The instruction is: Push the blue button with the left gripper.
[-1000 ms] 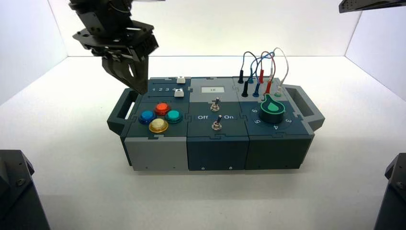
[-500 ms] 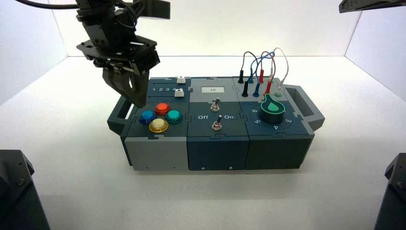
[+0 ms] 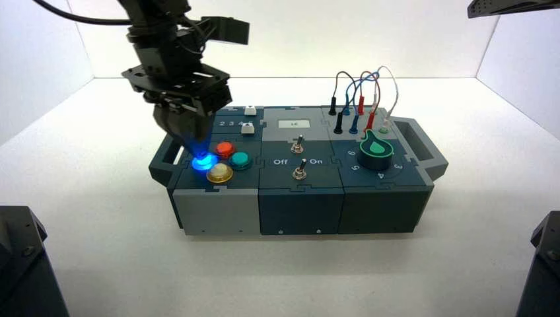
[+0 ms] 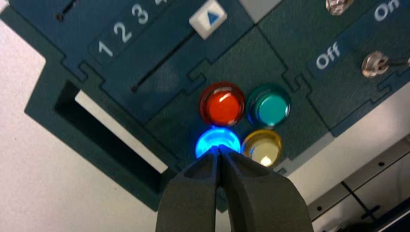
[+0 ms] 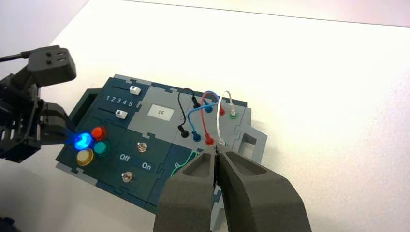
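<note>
The blue button [image 3: 202, 162] glows bright blue at the left end of the box, in a cluster with a red, a teal and a yellow button. My left gripper [image 3: 195, 146] is shut and its tip presses down on the blue button. In the left wrist view the closed fingertips [image 4: 218, 149] touch the glowing blue button [image 4: 217, 139]. The right wrist view shows the lit blue button [image 5: 82, 141] with the left arm beside it. My right gripper [image 5: 216, 151] is shut and empty, held high above the box's right side.
The dark box [image 3: 297, 198] carries the red button [image 3: 224, 148], teal button [image 3: 240, 158], yellow button [image 3: 219, 174], two sliders [image 3: 249, 128], two toggle switches [image 3: 298, 173] marked Off/On, a green knob [image 3: 376, 150] and plugged wires [image 3: 360, 92]. Dark arm bases stand at both front corners.
My left gripper has moved almost straight down onto the blue button. The blue button now glows. The right arm has not moved.
</note>
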Motion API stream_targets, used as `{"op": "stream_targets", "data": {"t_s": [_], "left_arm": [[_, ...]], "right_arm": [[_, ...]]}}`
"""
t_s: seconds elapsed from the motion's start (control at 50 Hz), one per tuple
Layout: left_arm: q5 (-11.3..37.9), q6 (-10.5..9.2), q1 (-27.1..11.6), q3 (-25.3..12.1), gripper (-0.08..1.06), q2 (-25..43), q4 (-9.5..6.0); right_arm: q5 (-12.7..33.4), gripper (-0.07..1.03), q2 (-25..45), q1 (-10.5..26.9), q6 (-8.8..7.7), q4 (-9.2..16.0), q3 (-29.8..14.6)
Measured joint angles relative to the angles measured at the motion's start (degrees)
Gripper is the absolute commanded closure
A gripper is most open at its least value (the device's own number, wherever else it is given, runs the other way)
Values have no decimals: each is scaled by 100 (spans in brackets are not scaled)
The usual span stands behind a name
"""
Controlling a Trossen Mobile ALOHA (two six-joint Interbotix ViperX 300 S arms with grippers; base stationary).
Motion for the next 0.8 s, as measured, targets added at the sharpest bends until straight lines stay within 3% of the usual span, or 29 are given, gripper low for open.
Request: {"op": "stream_targets", "data": {"t_s": [0.32, 0.58, 0.8], "left_arm": [[-26, 0, -9, 70, 101, -149, 0], [185, -176, -35, 176, 101, -1354, 9], [211, -176, -35, 176, 101, -1960, 9]], "right_arm": [[0, 98, 0, 0, 0, 9, 0], [9, 99, 0, 0, 0, 9, 0], [9, 99, 0, 0, 0, 9, 0]]}}
